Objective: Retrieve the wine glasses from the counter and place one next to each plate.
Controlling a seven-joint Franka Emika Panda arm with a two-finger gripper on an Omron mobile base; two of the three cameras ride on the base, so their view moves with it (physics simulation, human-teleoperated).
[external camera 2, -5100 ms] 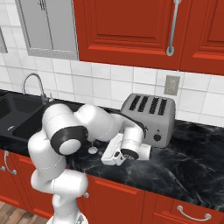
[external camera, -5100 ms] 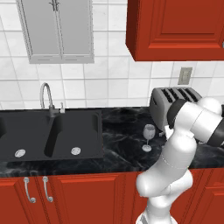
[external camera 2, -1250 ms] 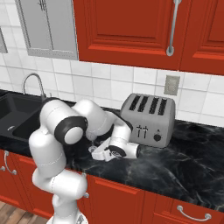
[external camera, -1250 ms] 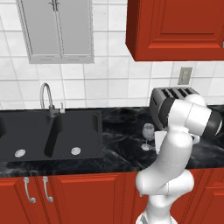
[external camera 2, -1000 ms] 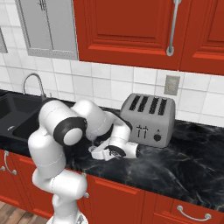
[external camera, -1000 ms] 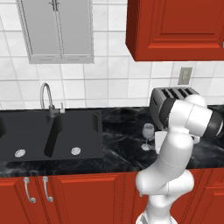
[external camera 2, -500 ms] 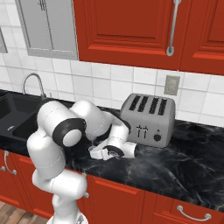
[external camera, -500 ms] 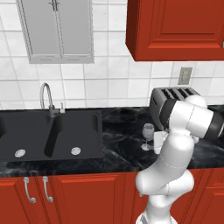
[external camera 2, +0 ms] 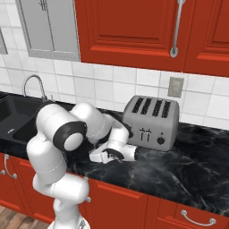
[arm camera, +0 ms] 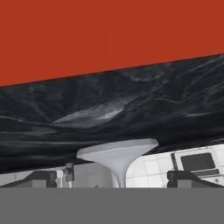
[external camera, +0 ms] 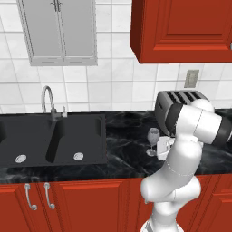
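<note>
One clear wine glass (external camera: 153,141) stands upright on the black marbled counter (external camera: 122,136), just left of the toaster. My gripper (external camera: 158,148) reaches it from the right, low over the stone. The hand view is rolled over, so the glass's round foot (arm camera: 117,151) and stem appear upside down. They sit midway between my two dark fingertips (arm camera: 43,177), which stand wide apart and clear of the stem. The gripper (arm camera: 116,178) is open and holds nothing. In the right base view my hand (external camera 2: 112,154) lies flat on the counter (external camera 2: 188,174). The plates are out of view.
A silver toaster (external camera: 177,103) (external camera 2: 151,116) stands close behind and to the right of my hand. The black sink (external camera: 50,136) with its faucet (external camera: 48,101) lies to the left. Red wall cabinets (external camera 2: 147,31) hang overhead, and red doors run below the counter edge.
Since five seconds ago the hand has come down and in toward the wine glass. Over the last second it has barely moved, and the jaws have stayed open.
</note>
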